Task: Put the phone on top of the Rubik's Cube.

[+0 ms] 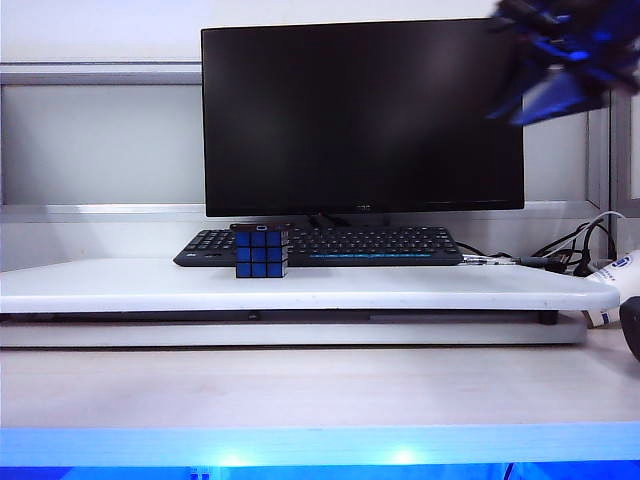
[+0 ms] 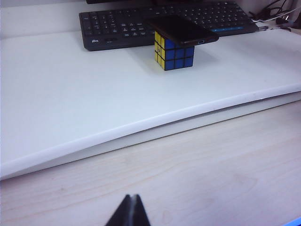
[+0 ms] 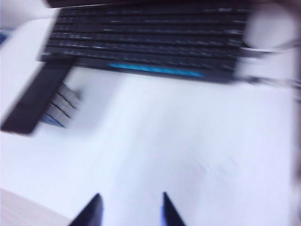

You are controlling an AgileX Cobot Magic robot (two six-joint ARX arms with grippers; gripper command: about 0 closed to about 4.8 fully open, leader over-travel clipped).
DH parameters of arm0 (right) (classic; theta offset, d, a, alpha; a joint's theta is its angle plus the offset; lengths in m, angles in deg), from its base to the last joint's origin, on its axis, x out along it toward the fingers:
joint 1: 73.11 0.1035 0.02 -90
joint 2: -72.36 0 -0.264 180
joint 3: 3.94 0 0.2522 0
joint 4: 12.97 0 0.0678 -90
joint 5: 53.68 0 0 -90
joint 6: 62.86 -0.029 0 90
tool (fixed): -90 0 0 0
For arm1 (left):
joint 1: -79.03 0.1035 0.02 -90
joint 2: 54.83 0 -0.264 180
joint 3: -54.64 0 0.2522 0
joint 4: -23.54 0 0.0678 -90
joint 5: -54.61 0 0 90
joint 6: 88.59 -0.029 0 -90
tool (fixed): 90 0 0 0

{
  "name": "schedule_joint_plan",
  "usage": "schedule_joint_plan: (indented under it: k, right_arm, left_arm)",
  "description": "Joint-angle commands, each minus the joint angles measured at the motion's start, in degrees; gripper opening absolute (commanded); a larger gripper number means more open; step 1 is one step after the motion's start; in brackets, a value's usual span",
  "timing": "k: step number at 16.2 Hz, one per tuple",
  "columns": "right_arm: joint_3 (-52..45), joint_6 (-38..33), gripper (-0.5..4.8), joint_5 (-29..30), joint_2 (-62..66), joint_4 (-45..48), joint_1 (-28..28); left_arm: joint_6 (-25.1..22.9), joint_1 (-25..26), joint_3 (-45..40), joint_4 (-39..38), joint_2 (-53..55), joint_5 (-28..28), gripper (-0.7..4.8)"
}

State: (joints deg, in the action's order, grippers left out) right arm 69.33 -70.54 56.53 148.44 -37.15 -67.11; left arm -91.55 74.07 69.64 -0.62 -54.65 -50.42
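Observation:
The Rubik's Cube (image 1: 261,252) stands on the white raised board (image 1: 150,285) just in front of the keyboard, blue face toward the exterior camera. The black phone (image 2: 183,29) lies flat on top of the Rubik's Cube (image 2: 175,54) and overhangs it. In the blurred right wrist view the phone (image 3: 40,96) shows as a dark slab over the Rubik's Cube (image 3: 61,109). My right gripper (image 3: 130,207) is open and empty, well away from both; in the exterior view the right gripper (image 1: 560,55) is a blur high at the upper right. My left gripper (image 2: 131,200) is shut over the wooden desk, holding nothing.
A black keyboard (image 1: 330,246) lies behind the cube, under a dark monitor (image 1: 362,115). Cables (image 1: 575,250) and a white device (image 1: 612,280) sit at the right end of the board. The board's front edge (image 2: 155,125) drops to the wooden desk (image 2: 211,179).

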Motion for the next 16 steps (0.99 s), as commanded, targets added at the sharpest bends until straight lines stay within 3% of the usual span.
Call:
schedule_joint_plan:
  k: [1,4,6,11,16]
  right_arm:
    - [-11.47,0.35,1.49,-4.15,-10.58,5.46,0.0]
    - [-19.45,0.5,0.61,-8.7,-20.46,5.46,-0.07]
    - [-23.04,1.53,-0.08,-8.74,-25.49,5.2,-0.17]
    - [-32.13,3.13,-0.08,-8.92,-38.77,2.75,-0.2]
    - [-46.31,-1.4,-0.08,-13.49,-58.8,1.4,-0.2]
  left_arm:
    - [-0.04,0.04,0.02,-1.09,0.02,-0.61,-0.06]
    - [-0.07,0.04,0.02,-1.09,0.02,-0.59,-0.06]
    - [-0.07,0.04,0.02,-1.11,0.02,-0.42,-0.06]
    - [0.15,0.04,0.02,-1.11,0.02,-0.28,-0.05]
    - [0.26,0.04,0.02,-1.11,0.02,0.0,-0.06]
